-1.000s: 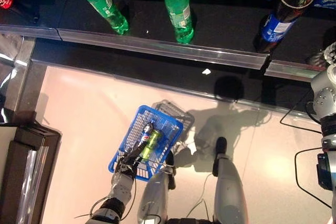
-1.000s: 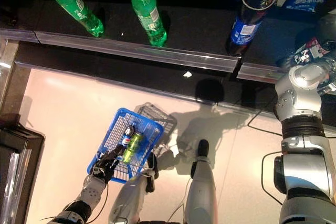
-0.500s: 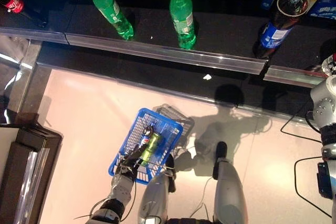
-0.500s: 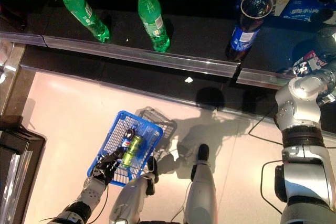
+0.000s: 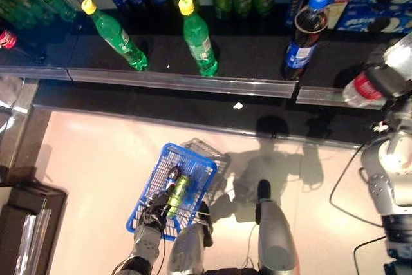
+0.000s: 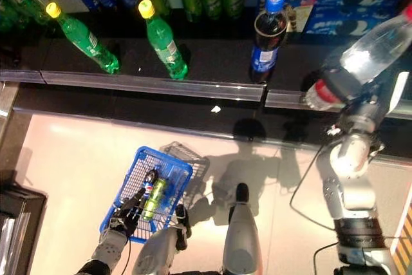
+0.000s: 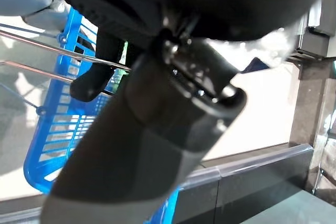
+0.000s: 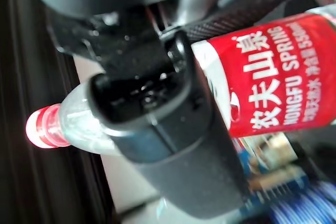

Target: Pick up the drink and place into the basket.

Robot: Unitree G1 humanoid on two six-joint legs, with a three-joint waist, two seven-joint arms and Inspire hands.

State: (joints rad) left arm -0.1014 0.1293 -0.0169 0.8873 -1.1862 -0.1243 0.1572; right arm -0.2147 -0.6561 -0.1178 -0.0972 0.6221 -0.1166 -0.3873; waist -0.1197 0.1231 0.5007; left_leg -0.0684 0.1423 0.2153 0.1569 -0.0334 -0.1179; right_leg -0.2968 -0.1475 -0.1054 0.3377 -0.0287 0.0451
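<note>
At the right edge of the frame the right hand (image 6: 353, 98) has its fingers (image 8: 173, 145) curled round a clear water bottle (image 6: 370, 56) with a red cap and label, held tilted above the dark shelf (image 6: 212, 56). At lower left the left hand (image 6: 125, 214) grips the wire handle of the blue basket (image 6: 129, 185), fingers closed on it. A green can (image 5: 178, 188) and a dark bottle (image 5: 172, 175) lie in the basket. Two green bottles (image 5: 198, 38) and a cola bottle (image 5: 302, 33) stand on the shelf.

Silver-grey jointed arms; dark left hand (image 6: 125, 214); dark right hand (image 8: 157, 129), matte casing.
</note>
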